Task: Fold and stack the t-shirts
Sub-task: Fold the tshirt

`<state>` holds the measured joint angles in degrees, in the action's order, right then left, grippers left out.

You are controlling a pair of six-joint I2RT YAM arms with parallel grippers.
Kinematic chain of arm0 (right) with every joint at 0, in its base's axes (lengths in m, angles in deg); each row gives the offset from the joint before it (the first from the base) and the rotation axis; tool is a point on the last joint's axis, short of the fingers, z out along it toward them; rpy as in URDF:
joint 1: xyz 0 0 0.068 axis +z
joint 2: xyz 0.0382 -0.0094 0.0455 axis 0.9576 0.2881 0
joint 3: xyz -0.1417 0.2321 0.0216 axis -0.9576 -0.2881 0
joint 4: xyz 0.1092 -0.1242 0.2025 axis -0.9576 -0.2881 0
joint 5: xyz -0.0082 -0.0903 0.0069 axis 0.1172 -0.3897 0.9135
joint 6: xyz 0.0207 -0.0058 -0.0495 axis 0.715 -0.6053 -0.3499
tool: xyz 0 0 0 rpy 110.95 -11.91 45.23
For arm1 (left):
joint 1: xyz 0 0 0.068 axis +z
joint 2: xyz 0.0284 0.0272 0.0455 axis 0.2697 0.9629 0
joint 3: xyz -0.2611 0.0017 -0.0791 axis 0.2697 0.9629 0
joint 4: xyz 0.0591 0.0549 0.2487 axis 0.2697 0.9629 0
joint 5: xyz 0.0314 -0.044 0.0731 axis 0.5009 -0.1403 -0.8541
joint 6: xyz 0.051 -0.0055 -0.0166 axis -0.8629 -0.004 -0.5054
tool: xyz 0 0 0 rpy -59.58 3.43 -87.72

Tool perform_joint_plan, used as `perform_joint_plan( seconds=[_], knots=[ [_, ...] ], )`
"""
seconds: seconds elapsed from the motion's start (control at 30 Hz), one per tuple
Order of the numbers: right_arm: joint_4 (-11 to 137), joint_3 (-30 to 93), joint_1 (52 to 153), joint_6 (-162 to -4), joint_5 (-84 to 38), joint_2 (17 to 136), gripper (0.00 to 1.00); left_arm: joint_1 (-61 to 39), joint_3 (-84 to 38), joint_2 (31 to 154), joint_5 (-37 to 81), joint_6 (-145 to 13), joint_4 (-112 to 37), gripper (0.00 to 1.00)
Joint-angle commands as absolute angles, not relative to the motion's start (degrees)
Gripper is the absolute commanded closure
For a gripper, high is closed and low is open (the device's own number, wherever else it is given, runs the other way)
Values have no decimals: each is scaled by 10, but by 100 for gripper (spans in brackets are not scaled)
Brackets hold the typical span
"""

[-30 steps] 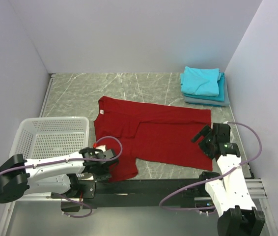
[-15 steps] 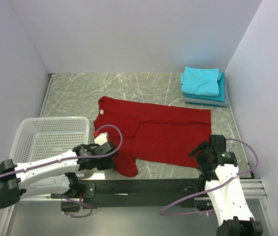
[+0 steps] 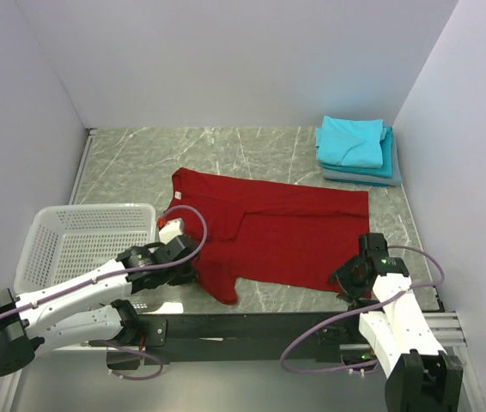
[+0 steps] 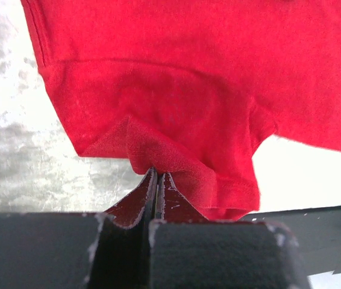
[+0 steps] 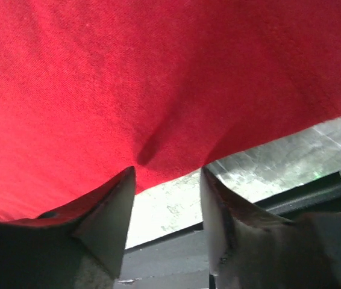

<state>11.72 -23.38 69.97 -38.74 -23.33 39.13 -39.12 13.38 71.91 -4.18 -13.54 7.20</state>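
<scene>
Matt, finely knit cloth: red t-shirt (image 3: 294,232); veined stone-look table (image 3: 140,163)

My arms (image 3: 71,296) are white, black-jointed, with looping purple cables (image 3: 202,230); right gripper's (image 5: 167,170) fingers (image 5: 107,211) are dark wedges.

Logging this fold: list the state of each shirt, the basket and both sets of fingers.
Red shirt: spread on the table, partly folded, near-left edge pinched.
Stack: folded, piled in the far right corner.
Basket: upright, nothing visible inside.
Left fingers: shut on the red shirt.
Right fingers: open at the red shirt's near hem.
</scene>
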Motion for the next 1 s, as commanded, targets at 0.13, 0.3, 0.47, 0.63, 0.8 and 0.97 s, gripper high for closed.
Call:
perform_joint_plan(
  seconds=[0.13, 0.3, 0.47, 0.63, 0.8, 0.97],
  knots=[
    [150, -232, 710, -382, -256, 425, 53, -359, 98, 725, -43, -176, 42, 100],
    [157, -217, 711, -389, -276, 457, 64, -336, 95, 727, -31, -195, 36, 100],
    [149, -199, 711, -397, -295, 451, 92, -316, 90, 729, -14, -213, 13, 100],
    [149, -179, 726, -405, -291, 457, 100, -299, 85, 722, 7, -227, -13, 100],
    [143, -138, 745, -411, -295, 468, 100, -292, 67, 727, 11, -254, -34, 100],
    [159, -94, 746, -430, -294, 502, 100, -274, 49, 749, 8, -275, -50, 100]
  ],
)
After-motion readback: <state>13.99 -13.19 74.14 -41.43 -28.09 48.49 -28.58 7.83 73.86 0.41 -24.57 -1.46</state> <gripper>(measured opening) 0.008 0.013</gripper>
